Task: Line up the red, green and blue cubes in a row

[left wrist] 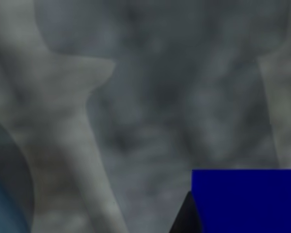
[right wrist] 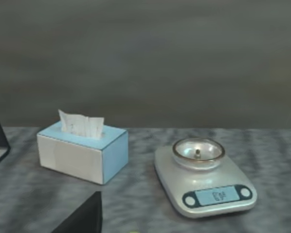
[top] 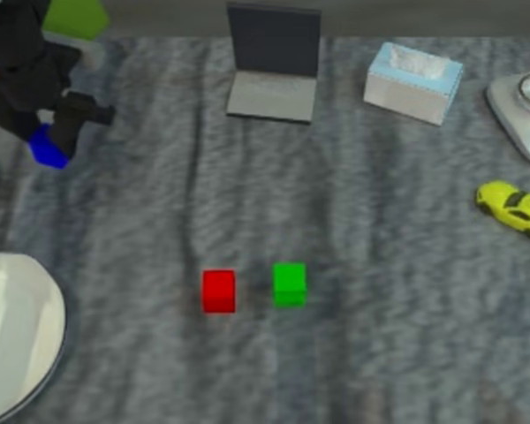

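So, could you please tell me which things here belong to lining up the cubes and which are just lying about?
Belonging to the job:
red cube
green cube
blue cube, at the left gripper, far left of the table

Just lying about:
laptop
tissue box
kitchen scale
yellow toy car
white plate

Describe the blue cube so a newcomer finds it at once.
Start at the open laptop at the table's far edge and look toward the left side. There the left arm's tool holds the blue cube. The red cube and green cube sit mid-table.
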Motion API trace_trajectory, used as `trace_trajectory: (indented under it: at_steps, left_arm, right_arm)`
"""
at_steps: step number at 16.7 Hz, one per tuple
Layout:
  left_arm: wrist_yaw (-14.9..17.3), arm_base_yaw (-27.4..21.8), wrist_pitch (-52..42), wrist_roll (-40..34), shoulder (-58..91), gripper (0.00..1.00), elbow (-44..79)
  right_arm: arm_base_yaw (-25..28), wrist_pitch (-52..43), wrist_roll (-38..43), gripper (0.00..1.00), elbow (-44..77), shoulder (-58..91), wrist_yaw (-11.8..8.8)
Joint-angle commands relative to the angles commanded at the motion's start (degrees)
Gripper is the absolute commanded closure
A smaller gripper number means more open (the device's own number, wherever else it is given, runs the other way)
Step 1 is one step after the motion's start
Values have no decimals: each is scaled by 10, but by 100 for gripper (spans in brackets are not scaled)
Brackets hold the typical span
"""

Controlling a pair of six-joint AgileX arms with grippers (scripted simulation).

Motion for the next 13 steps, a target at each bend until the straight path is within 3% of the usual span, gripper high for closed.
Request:
trace_trajectory:
  at_steps: [5,13]
  left_arm:
    - [-5,-93,-33,-117,34,100,63]
    - [-11,-340,-119,-497,105,100,198]
  right_arm:
    - [0,0,0,0,0,0,0]
    - [0,0,0,0,0,0,0]
